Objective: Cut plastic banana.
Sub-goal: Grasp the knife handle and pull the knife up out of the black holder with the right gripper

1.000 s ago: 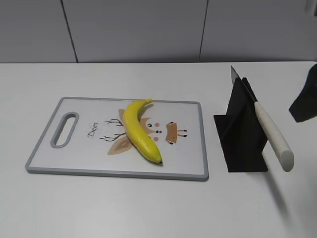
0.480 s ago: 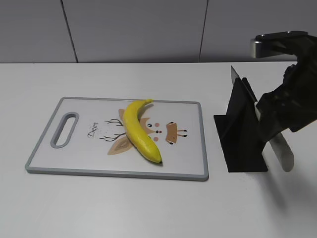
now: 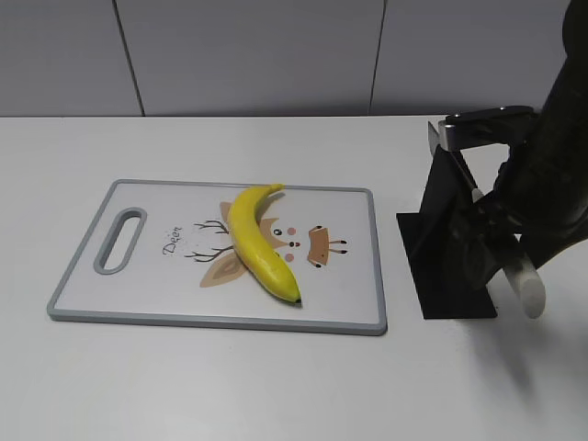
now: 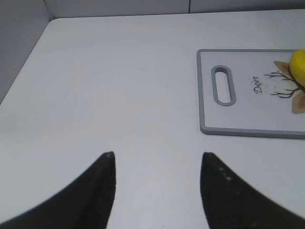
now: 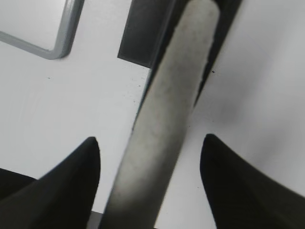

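Note:
The yellow plastic banana (image 3: pixel 255 241) lies diagonally in the middle of the grey-rimmed cutting board (image 3: pixel 363 317); a sliver of it shows in the left wrist view (image 4: pixel 299 67). A knife with a white handle (image 3: pixel 525 287) rests in a black stand (image 3: pixel 446 248) to the right of the board. My right gripper (image 3: pixel 491 248) is open, its fingers on either side of the knife handle (image 5: pixel 167 124) without touching it. My left gripper (image 4: pixel 157 155) is open and empty over bare table left of the board (image 4: pixel 205 95); it is out of the exterior view.
The white table (image 3: pixel 276 386) has grey wall panels behind it. The board's handle slot (image 3: pixel 119 241) is at its left end. The table's left edge shows in the left wrist view (image 4: pixel 24 62).
My right arm has come in from the right edge and dropped down over the knife, so its fingers now straddle the handle. The banana, board and left gripper have not moved.

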Controlling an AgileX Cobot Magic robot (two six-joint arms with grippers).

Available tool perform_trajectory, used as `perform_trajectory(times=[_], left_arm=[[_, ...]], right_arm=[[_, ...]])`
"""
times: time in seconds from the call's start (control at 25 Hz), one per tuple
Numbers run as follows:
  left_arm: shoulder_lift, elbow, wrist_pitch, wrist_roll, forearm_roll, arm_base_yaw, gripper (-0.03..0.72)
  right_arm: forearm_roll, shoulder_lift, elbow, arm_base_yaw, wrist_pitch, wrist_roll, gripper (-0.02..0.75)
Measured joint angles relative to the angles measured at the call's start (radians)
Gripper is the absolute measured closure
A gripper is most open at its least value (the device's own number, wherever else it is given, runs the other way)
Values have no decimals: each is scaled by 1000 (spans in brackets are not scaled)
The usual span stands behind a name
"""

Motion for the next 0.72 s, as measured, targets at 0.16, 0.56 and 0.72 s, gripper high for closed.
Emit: perform_trajectory(times=[0.16,0.56,0.72], left_arm=[[0,0,0,0,0,0,128],[0,0,0,0,1,0,181],[0,0,0,0,1,0,197]], right_arm=[[-10,15,0,0,-1,21,289],[26,-22,-1,-2,5,44,517],[27,-74,-1,-3,13,44,519]])
